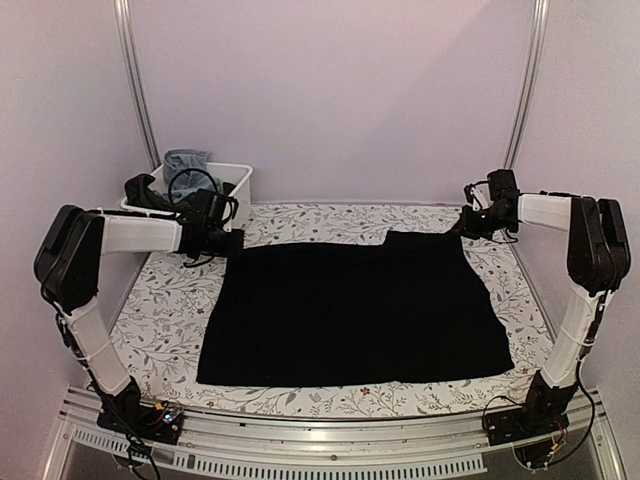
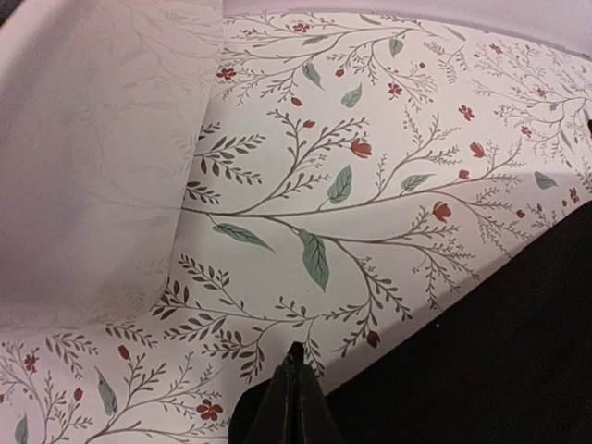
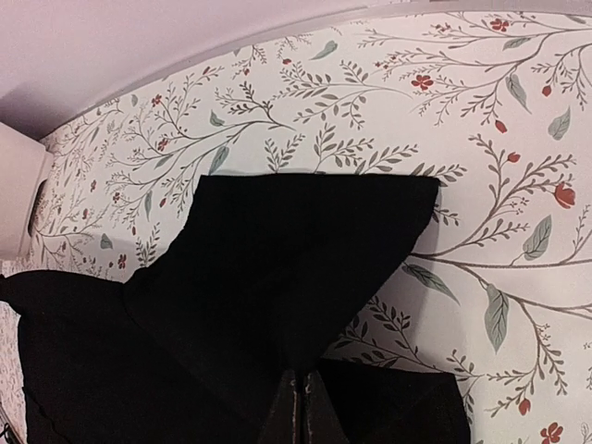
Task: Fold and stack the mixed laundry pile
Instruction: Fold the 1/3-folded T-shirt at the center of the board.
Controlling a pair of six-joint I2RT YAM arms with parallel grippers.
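A table covered in a white sheet printed with leafy twigs and small red flowers point(image 1: 160, 310) holds a white bin point(image 1: 243, 183) at its far left corner. A large plain black cloth point(image 1: 350, 310) lies spread flat on the table, starting just in front of the bin and reaching far to the bin's right. It is roughly rectangular, and its far edge steps up partway along, so the half farther from the bin sits a little higher. The rest of the laundry pile is inside the bin: a light blue denim garment point(image 1: 187, 160) rises above the rim, and dark clothes point(image 1: 145, 190) spill over the bin's left side. The left gripper point(image 1: 232, 243) is low just in front of the bin, at the cloth corner nearest the bin. In the left wrist view its fingers point(image 2: 289, 402) are pressed tightly together with no gap, and the black fabric point(image 2: 499, 351) runs right up to them, so they appear clenched on that corner. The right gripper point(image 1: 465, 222) is well apart from the bin, at the cloth's other far corner. In the right wrist view its fingers point(image 3: 314, 416) are also closed tight, and a flap of black cloth point(image 3: 277, 268) narrows toward them and is pinched between them, with the flap's square end lying on the floral sheet beyond.
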